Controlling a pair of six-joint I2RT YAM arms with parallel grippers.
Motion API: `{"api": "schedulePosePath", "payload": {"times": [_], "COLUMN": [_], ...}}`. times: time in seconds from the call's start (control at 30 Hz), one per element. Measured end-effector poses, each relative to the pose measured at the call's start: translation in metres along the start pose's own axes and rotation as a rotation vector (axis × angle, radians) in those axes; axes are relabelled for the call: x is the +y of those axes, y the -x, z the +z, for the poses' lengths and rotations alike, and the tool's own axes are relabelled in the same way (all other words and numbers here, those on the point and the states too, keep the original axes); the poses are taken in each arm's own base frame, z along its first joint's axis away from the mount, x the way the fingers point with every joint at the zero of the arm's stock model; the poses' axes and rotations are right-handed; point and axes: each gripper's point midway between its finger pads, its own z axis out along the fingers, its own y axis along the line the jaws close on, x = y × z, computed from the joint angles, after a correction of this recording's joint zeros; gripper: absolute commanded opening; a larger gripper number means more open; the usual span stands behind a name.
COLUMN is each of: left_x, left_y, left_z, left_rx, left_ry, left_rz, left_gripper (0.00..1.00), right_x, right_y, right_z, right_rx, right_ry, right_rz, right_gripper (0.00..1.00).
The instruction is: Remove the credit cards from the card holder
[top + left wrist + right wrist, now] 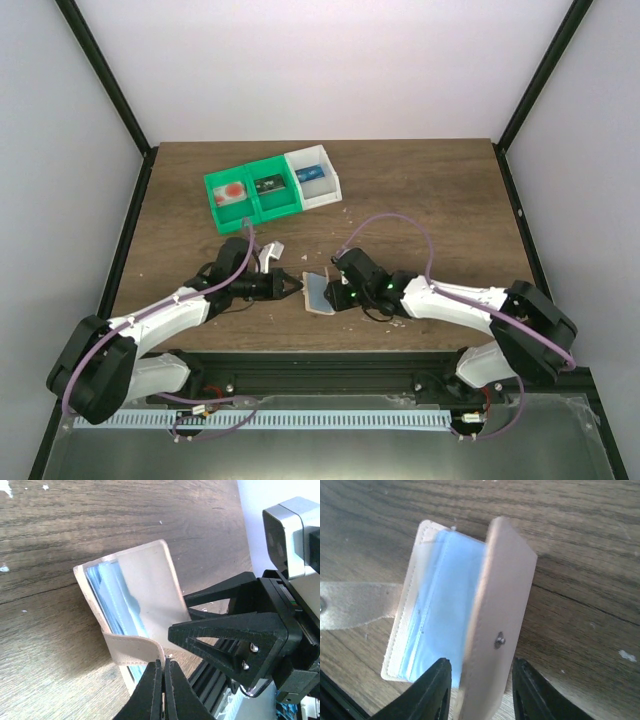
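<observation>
Card holder (318, 292) sits near the near edge of the worktop (430, 200), about midway along it, between the two arms and well apart from the green and white bins (270, 188) toward the far edge. Left gripper (163, 666) is pressed together on the holder's tab (132, 650), pinching it at the tip; likely an anchor, so the sleeve cannot slide while the other arm works. Right gripper (481, 680) straddles the lower end of the loose flap, one finger on each side. It is only bracketing the flap, not yet clamping it. Flap stands up off the worktop, tilted, so the pocket gapes like an open book; judged purpose is to expose the contents. Holder is tan, stitched at the rim, with a small metal snap stud (500, 640) on the flap. Plastic card sleeves are light blue, stacked flat in the other half and tucked within its border, none drawn out yet.
</observation>
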Motion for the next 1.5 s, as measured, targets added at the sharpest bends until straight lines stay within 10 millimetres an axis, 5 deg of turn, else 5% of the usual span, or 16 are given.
{"api": "schedulePosePath", "payload": {"times": [0.1,0.2,0.33,0.57,0.8,0.93,1.13,1.5], "left_x": [0.003,0.010,0.024,0.033,0.029,0.025,0.019,0.018], "left_y": [0.000,0.000,0.001,-0.003,-0.009,-0.009,-0.008,-0.006], "left_z": [0.000,0.000,-0.001,-0.002,0.000,0.000,0.000,0.000], "left_rx": [-0.003,-0.011,-0.027,-0.022,-0.002,-0.002,0.005,-0.002], "left_ry": [0.016,0.052,0.122,0.159,0.119,0.102,0.072,0.075], "left_rz": [0.002,0.001,-0.008,-0.006,-0.025,-0.027,-0.029,-0.044], "left_gripper": [0.00,0.00,0.00,0.00,0.00,0.00,0.00,0.00], "right_x": [-0.009,-0.022,-0.038,-0.052,-0.005,0.027,0.048,0.026], "right_y": [0.000,-0.008,-0.024,-0.032,0.027,0.043,0.034,0.007], "right_z": [0.000,0.000,0.000,-0.004,-0.050,-0.067,-0.046,0.011], "right_rx": [-0.010,-0.010,0.010,0.056,-0.094,-0.150,-0.083,0.036], "right_ry": [-0.044,-0.086,-0.125,-0.209,-0.078,0.055,0.145,0.051], "right_rz": [0.005,0.011,0.035,0.056,0.074,0.067,0.049,0.055], "right_gripper": [0.09,0.08,0.35,0.39,0.38,0.37,0.39,0.65]}}
